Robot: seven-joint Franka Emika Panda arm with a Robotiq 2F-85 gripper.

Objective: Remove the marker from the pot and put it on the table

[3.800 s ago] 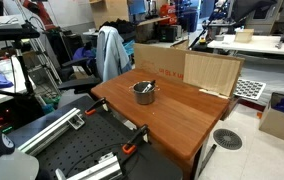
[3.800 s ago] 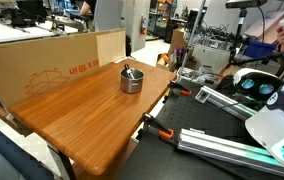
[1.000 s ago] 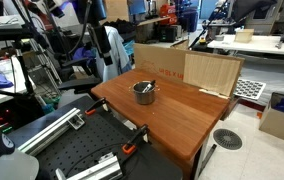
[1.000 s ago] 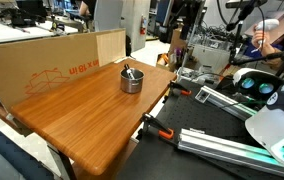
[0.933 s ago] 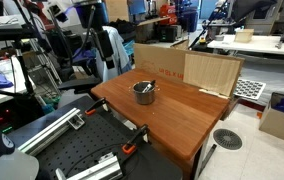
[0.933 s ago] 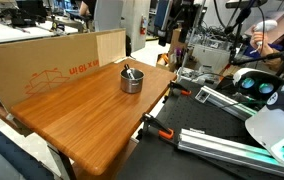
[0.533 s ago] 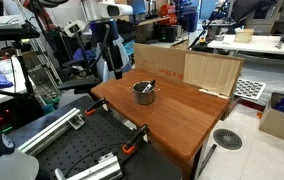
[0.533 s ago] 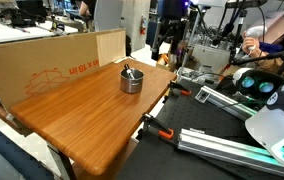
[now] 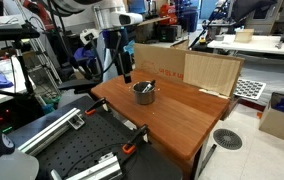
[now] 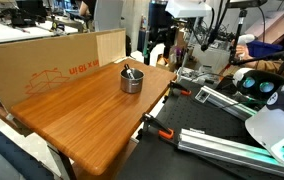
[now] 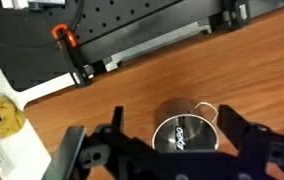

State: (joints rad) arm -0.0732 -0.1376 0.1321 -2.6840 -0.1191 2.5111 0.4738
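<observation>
The small silver pot point(image 9: 144, 93) stands on the reddish-brown wooden table point(image 9: 182, 115), near its far side; it also shows in the other exterior view point(image 10: 130, 80). The marker point(image 9: 148, 87) leans inside it, one end above the rim point(image 10: 127, 70). In the wrist view the pot point(image 11: 185, 134) lies below me with the marker point(image 11: 179, 135), dark with white lettering, across its inside. My gripper point(image 9: 125, 72) hangs above the table edge beside the pot point(image 10: 149, 52). It is open and empty, its fingers point(image 11: 172, 150) spread on either side of the pot.
Cardboard panels point(image 9: 210, 70) stand along the table's far edge point(image 10: 42, 60). A black perforated bench with orange clamps point(image 9: 82, 150) adjoins the table point(image 10: 222, 140). Chairs, desks and lab clutter fill the background.
My arm has come down from above towards the table. The gripper now hangs close to the pot. The pot and marker have not moved.
</observation>
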